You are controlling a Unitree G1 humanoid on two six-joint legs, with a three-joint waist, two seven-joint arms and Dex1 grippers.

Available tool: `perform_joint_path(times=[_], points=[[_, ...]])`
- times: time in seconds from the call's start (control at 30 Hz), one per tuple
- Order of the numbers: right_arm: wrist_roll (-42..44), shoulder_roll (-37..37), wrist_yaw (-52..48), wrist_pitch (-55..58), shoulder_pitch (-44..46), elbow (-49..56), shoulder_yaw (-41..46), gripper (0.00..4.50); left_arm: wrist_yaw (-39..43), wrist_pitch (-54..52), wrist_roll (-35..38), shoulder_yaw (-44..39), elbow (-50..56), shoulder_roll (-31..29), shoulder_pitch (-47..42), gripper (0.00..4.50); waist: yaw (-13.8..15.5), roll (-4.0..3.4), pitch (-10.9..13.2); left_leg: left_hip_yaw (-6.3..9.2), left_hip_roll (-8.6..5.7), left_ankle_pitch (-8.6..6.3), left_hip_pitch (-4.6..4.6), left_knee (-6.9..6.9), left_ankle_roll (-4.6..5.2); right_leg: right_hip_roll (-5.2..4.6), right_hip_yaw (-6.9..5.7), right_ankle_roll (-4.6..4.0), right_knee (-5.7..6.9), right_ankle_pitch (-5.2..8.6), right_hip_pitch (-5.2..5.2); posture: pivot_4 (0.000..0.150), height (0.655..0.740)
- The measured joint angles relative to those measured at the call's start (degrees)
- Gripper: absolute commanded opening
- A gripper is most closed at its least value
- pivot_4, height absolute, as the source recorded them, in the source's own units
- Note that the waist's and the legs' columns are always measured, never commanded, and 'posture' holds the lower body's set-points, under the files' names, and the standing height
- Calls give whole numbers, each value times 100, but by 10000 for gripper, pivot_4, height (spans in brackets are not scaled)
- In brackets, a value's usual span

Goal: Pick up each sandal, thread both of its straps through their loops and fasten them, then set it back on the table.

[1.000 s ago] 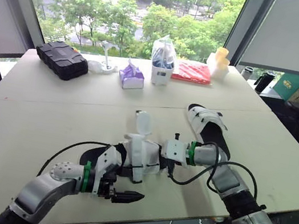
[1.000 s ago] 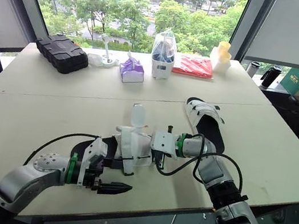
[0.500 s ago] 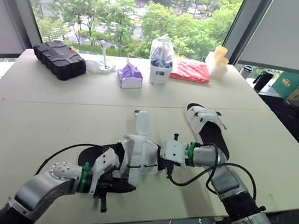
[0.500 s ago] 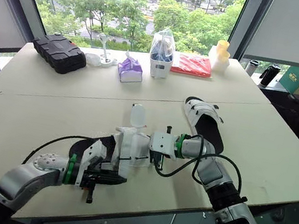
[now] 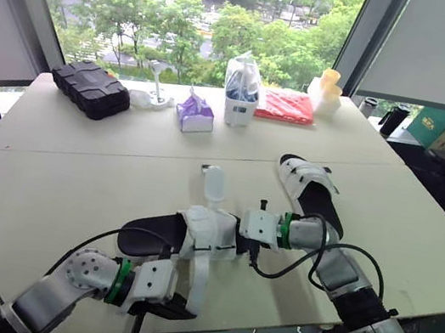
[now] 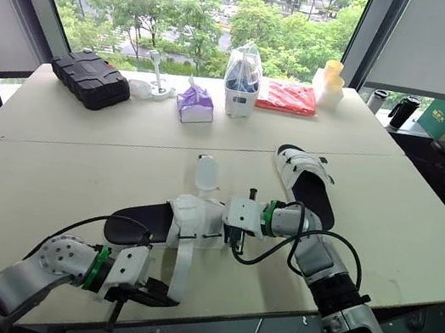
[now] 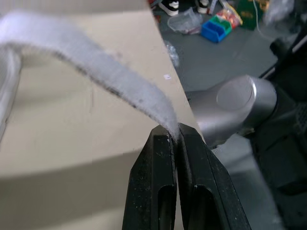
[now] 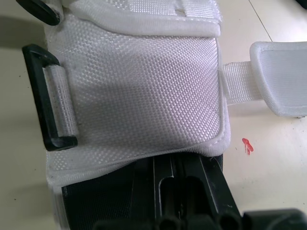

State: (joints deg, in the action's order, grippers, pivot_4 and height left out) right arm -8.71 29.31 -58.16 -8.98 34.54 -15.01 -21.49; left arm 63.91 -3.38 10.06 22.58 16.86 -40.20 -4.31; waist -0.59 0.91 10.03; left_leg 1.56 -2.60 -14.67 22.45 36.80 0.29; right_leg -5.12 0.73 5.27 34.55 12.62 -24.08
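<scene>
Inside the clamped left pincer (image 7: 174,136), the strap (image 7: 91,62) vanishes from sight.

Nothing written can be read anywhere — the print on the green box (image 5: 443,129) is too small to make out.

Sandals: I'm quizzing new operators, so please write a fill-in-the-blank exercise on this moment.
The left end effector is ___ on the strap. That strap is coloured ___. The other sandal lies on the robot's ___ of the sandal held by the right end effector. The loop is coloured ___.
Missing words: shut; white; right; black.
</scene>
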Motion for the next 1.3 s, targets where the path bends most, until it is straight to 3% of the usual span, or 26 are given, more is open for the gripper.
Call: perform_joint_path(times=[0.3,0.53,0.7,0.83,1.0,1.3], points=[[5,5,-65,-18,1,33,-2,0,158,1980,-585,149,-276,67,-151,582,-5,-6,-4,-3,0,-4,3,-30,8,-2,-1,-2,-26,-2,-5,1500,7400],[4,-1,-71,-99,41,-52,-18,0,308,2209,202,-121,-57,198,-577,582,-6,-8,-5,-5,0,-3,4,-29,10,-1,-3,-1,-26,-3,-6,1500,7400],[3,-35,-63,-198,132,-198,-60,0,452,1330,987,-417,261,-95,-751,582,-19,-8,-4,-5,1,-2,2,-27,11,8,-3,0,-20,-4,-7,1500,7400],[1,-38,-60,-285,184,-331,-61,0,654,35,1980,-832,297,-468,-1070,582,-19,-7,-3,-2,6,-1,-1,-5,12,17,-13,1,-9,-4,2,1500,7400],[-18,-74,-8,-388,241,-455,-87,0,714,-1255,2856,-1122,169,-439,-1642,582,-33,-6,2,-2,7,-1,0,22,12,41,-22,3,-2,-5,15,1500,7400],[-32,-73,36,-422,260,-505,-110,0,856,-2521,3494,-1314,-597,-11,-2000,582,-24,-1,5,-2,8,-1,-1,36,12,45,-22,3,31,-4,8,1500,7400]])
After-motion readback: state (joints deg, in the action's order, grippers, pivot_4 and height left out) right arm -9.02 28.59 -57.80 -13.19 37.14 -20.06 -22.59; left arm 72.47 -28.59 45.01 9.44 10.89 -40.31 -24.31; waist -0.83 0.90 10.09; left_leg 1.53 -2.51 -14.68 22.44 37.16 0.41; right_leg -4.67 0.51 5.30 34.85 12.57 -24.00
